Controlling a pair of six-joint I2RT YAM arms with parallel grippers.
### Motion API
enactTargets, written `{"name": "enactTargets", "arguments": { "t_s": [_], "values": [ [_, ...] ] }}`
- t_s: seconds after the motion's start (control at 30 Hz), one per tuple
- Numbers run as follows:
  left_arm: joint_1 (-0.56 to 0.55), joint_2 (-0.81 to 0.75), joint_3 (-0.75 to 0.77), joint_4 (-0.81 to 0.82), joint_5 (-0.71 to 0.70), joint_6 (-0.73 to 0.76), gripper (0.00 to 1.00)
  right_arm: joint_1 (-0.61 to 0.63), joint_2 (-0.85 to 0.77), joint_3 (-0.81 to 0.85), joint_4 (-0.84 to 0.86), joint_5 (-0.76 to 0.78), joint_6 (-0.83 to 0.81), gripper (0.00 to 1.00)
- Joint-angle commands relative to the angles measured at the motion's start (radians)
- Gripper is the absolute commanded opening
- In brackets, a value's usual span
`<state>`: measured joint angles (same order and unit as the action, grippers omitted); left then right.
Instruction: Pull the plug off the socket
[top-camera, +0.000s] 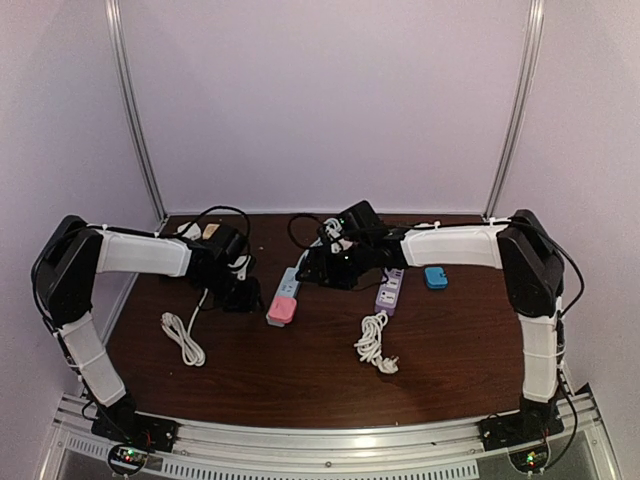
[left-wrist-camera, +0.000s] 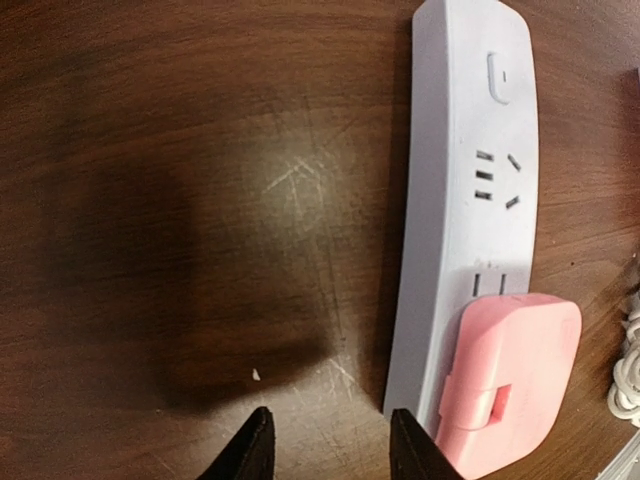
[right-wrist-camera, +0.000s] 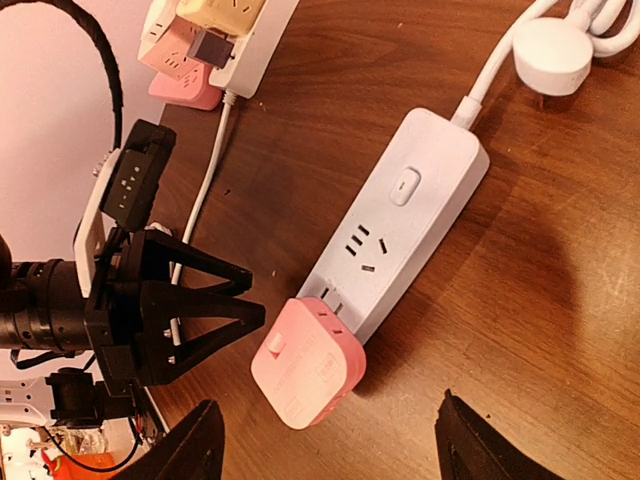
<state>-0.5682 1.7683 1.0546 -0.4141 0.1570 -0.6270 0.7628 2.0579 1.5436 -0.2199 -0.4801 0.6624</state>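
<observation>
A pink cube plug (right-wrist-camera: 305, 365) sits in the end socket of a white power strip (right-wrist-camera: 400, 240) lying flat on the brown table. It also shows in the top view (top-camera: 282, 310) and the left wrist view (left-wrist-camera: 505, 380). My left gripper (left-wrist-camera: 330, 445) is open and empty, low over bare table just left of the strip's (left-wrist-camera: 470, 200) plug end; its right fingertip (left-wrist-camera: 415, 450) is close to the plug. My right gripper (right-wrist-camera: 335, 440) is open wide and empty, hovering higher up and to the right of the plug. The left gripper's black fingers (right-wrist-camera: 190, 310) appear beside the plug in the right wrist view.
A purple power strip (top-camera: 390, 292) with a coiled white cord (top-camera: 375, 345) lies right of centre, with a blue adapter (top-camera: 436, 277) beyond it. Another white cord (top-camera: 183, 338) lies at the left. Stacked pink and yellow adapters (right-wrist-camera: 190, 50) and a white plug (right-wrist-camera: 550, 45) lie at the back.
</observation>
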Motion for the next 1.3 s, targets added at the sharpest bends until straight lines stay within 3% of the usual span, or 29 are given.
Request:
{"name": "enactTargets", "arguments": {
  "t_s": [0.0, 0.23, 0.67, 0.97, 1.27],
  "values": [
    [0.007, 0.01, 0.01, 0.067, 0.0, -0.017, 0.39, 0.01, 0.046, -0.013, 0.128, -0.123, 0.091, 0.73],
    [-0.02, 0.05, 0.015, 0.062, 0.031, -0.035, 0.34, 0.015, 0.103, -0.01, 0.13, -0.195, 0.089, 0.71],
    [-0.126, 0.123, 0.1, 0.098, 0.062, -0.107, 0.32, -0.013, 0.104, -0.083, 0.08, -0.238, 0.02, 0.7],
    [-0.077, 0.078, 0.109, 0.06, -0.013, -0.087, 0.32, -0.025, 0.084, -0.151, 0.134, -0.277, 0.043, 0.71],
    [-0.021, 0.14, 0.243, 0.135, 0.139, 0.001, 0.31, -0.022, 0.106, -0.153, 0.21, -0.325, 0.096, 0.67]
  ]
}}
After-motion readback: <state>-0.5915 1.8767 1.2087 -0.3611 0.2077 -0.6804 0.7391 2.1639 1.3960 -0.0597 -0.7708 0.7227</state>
